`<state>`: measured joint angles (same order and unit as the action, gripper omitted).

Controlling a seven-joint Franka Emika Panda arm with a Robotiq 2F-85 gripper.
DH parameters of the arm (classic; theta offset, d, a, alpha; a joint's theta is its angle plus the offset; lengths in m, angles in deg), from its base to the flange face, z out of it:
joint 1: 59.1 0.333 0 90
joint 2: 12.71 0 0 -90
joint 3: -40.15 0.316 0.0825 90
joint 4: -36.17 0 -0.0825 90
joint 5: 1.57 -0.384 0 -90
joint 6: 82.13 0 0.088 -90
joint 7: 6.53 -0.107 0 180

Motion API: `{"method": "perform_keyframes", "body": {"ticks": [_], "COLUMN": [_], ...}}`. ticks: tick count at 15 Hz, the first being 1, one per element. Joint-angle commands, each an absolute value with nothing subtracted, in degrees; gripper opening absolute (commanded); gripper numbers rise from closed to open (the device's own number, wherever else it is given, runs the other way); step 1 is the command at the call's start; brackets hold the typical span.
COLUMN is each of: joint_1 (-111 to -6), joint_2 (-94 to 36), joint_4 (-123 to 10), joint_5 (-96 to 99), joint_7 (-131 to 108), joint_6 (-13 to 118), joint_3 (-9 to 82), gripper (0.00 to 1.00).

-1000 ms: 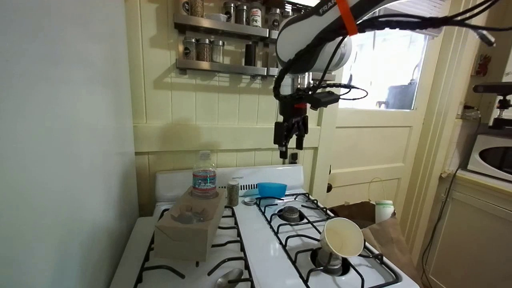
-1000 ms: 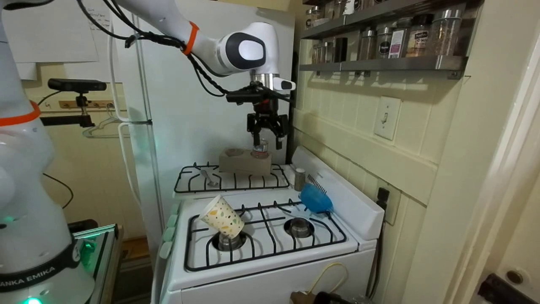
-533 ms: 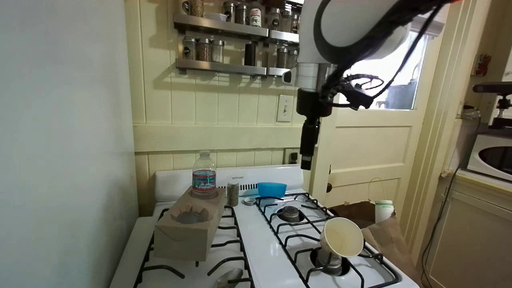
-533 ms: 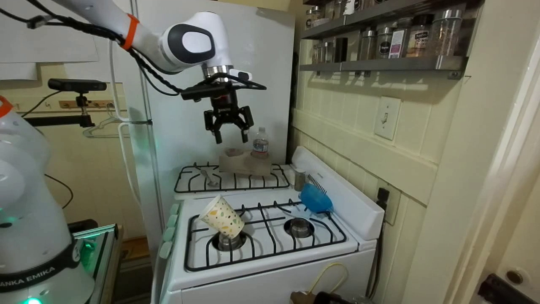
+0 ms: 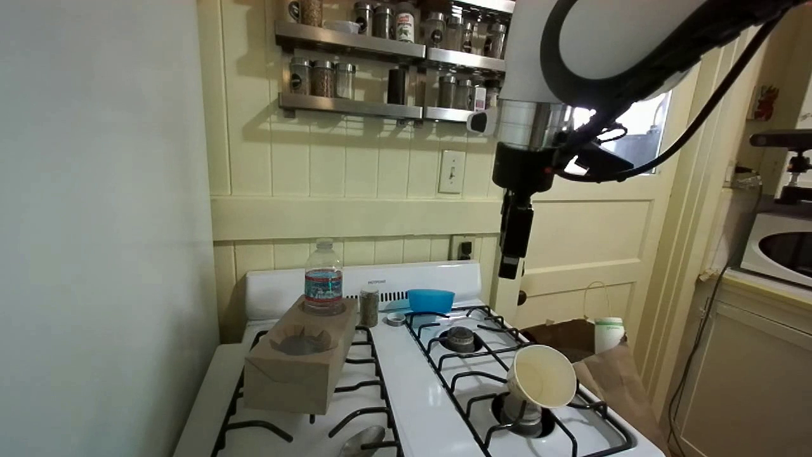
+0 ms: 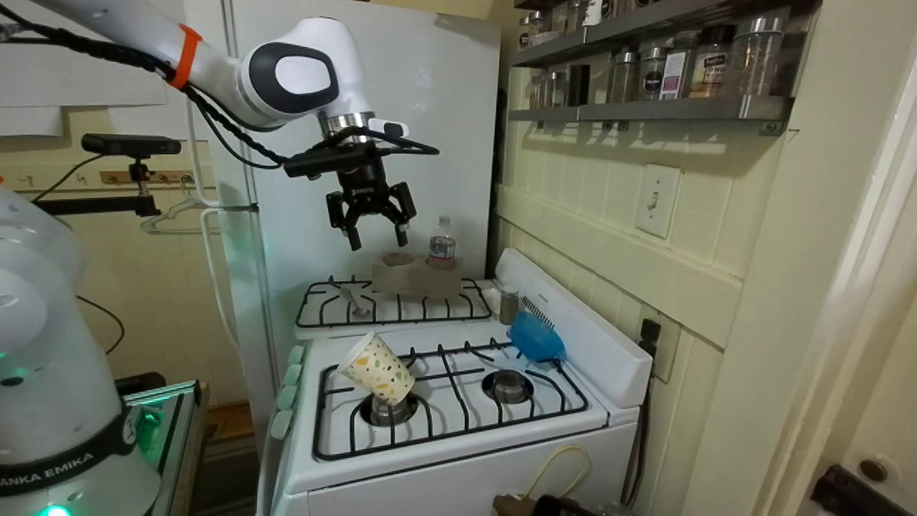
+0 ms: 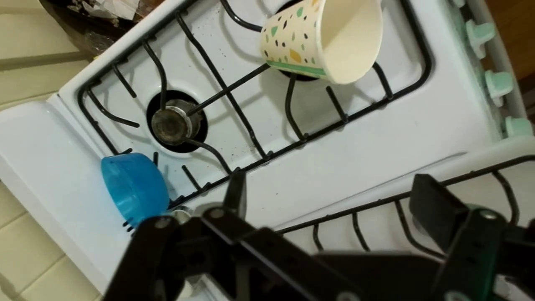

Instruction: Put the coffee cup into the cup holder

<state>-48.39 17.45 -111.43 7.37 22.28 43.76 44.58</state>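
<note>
Hanging high above the white stove-top bench, the gripper is turned edge-on in an exterior view, so from there I cannot tell how its jaws stand. The coffee cup lies tipped over the near burner on the right, its mouth facing the near side. On the left of the bench sits the cup holder, with a clear bottle upright at its far end and a round well with ragged flaps toward its near end. A small jar and a blue bowl sit along the far side, and a spoon shows partly at the near edge.

In an exterior view the gripper has the refrigerator behind it, and the jaws are plainly apart, tips pointing down. The coffee cup lies well below, tilted, its mouth up and to the left, its pale outside flecked with colour. The cup holder is on the far part of the bench, the bottle toward its right end.

In the wrist view the jaws show at the near edge, well spread, with bench visible between them. The coffee cup lies well apart from them on the far side, over a black grate, mouth to the right. The blue bowl is on the left; pale green knobs line the right.
</note>
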Motion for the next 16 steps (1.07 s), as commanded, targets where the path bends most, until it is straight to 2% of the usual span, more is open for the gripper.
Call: {"method": "perform_keyframes", "body": {"ticks": [1,9,10,16], "joint_1": [-44.7,-47.4,-48.2,-50.3], "joint_2": [17.6,17.8,14.6,11.3], "joint_4": [-114.1,-124.0,-121.0,-121.3], "joint_5": [7.2,17.4,19.5,27.7], "joint_7": [29.5,22.9,19.8,5.5], "joint_6": [41.7,44.4,43.5,46.0], "joint_3": [42.4,46.8,47.9,51.1], "gripper": [1.00,1.00,1.00,1.00]}}
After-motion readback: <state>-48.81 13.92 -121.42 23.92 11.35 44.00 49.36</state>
